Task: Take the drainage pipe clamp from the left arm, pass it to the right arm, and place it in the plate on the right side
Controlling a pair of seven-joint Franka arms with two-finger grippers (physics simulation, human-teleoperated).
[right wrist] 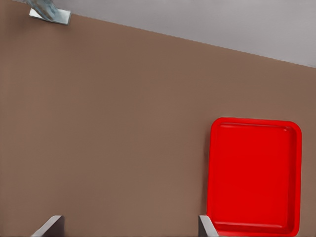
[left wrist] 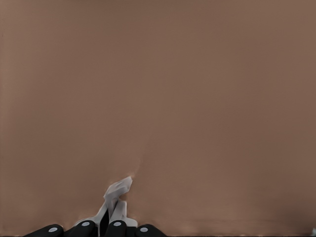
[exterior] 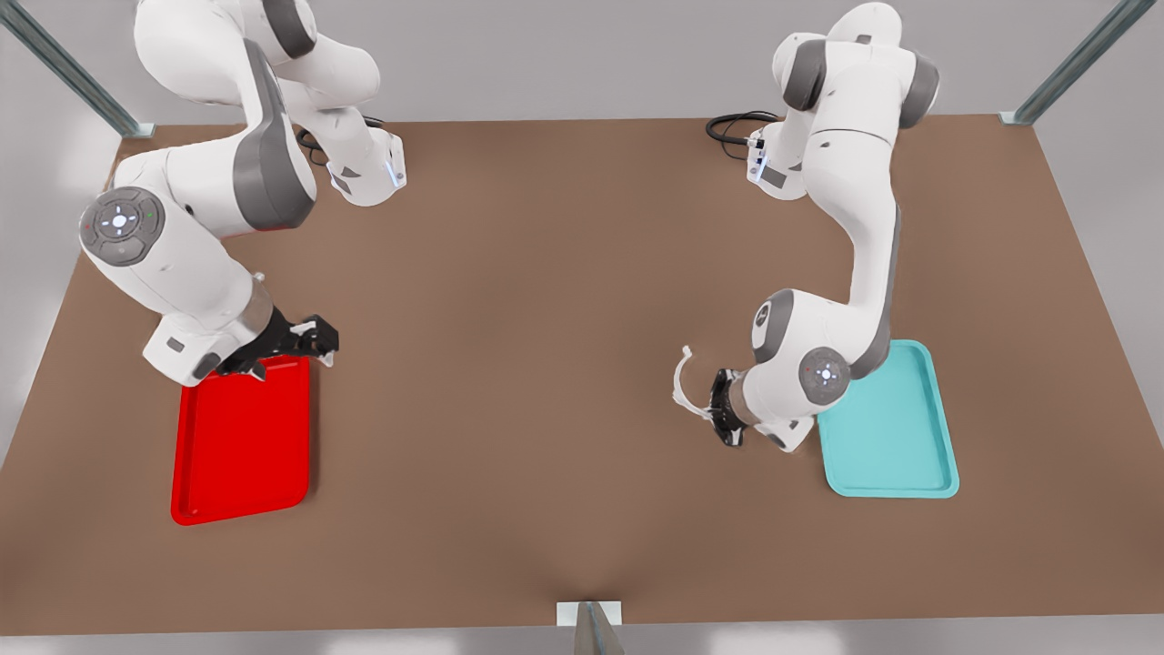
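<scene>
At the front view's left, the right gripper (exterior: 314, 344) is hovering over the far end of the red plate (exterior: 241, 446), its fingers (right wrist: 50, 227) spread wide and gripping nothing. At the front view's right, the left gripper (exterior: 720, 411) is sitting beside the teal tray (exterior: 891, 428), its fingers (left wrist: 85, 227) pinching one end tab of the drainage pipe clamp (exterior: 684, 382), which is arching out beyond the fingertips above the brown table (exterior: 546, 364).

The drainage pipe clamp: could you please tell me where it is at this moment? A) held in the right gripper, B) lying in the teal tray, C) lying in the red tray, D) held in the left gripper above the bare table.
D: the drainage pipe clamp is pinched in the left gripper, beside the teal tray and over the table.
</scene>
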